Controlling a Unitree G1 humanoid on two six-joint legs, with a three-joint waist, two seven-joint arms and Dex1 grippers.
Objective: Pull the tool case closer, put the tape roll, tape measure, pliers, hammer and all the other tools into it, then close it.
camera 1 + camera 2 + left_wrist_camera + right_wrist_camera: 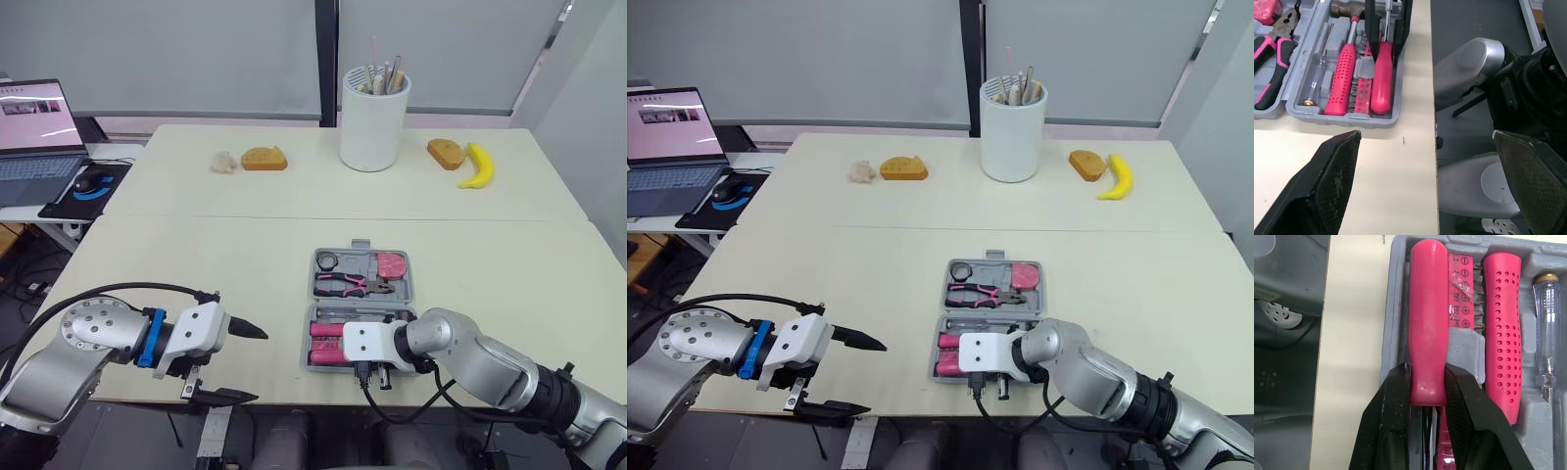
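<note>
Right gripper (pixel 1426 377) is clamping what looks like a screwdriver (pixel 1426 308) inside the tool case (pixel 1391 293); left gripper (pixel 259 365) is hovering beside it, fingers apart.

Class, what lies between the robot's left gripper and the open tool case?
Bare table separates the left gripper from the tool case, as the left eye view shows.
</note>
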